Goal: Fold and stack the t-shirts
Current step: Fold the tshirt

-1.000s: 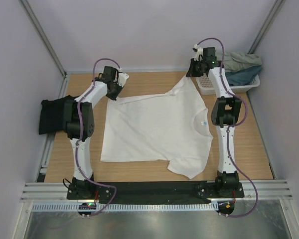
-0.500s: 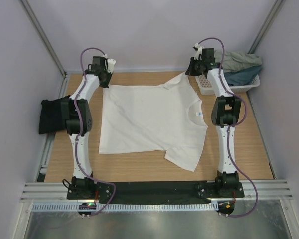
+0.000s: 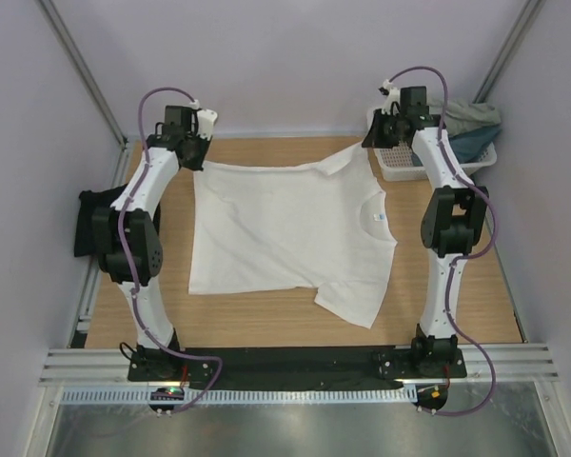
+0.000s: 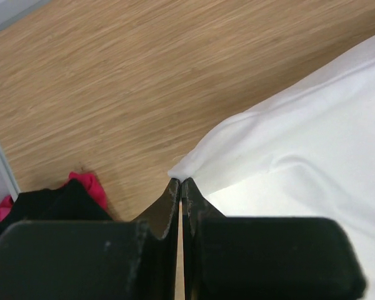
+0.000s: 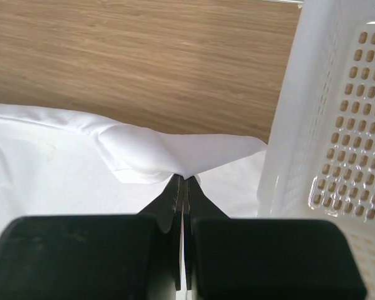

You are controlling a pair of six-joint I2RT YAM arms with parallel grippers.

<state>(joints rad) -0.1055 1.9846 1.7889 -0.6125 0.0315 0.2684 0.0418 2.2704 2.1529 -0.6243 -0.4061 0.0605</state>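
Observation:
A white t-shirt (image 3: 285, 228) with a small blue neck label (image 3: 379, 217) lies spread on the wooden table, its far edge lifted between both arms. My left gripper (image 3: 196, 158) is shut on the shirt's far left corner (image 4: 182, 171). At the far right, my right gripper (image 3: 369, 143) is shut on the far sleeve (image 5: 169, 153). A folded black t-shirt (image 3: 93, 224) rests at the table's left edge, behind the left arm. Grey-green and teal t-shirts (image 3: 466, 129) are piled in the basket.
A white lattice basket (image 3: 400, 164) stands at the back right corner, close beside the right gripper; its wall (image 5: 337, 125) fills the right of the right wrist view. Something pink (image 4: 87, 187) shows under the black cloth. Grey walls close in on three sides.
The left gripper has pulled the shirt's far edge up, back and to the left. The right one moved less. The crumpled far-left part is now stretched flat.

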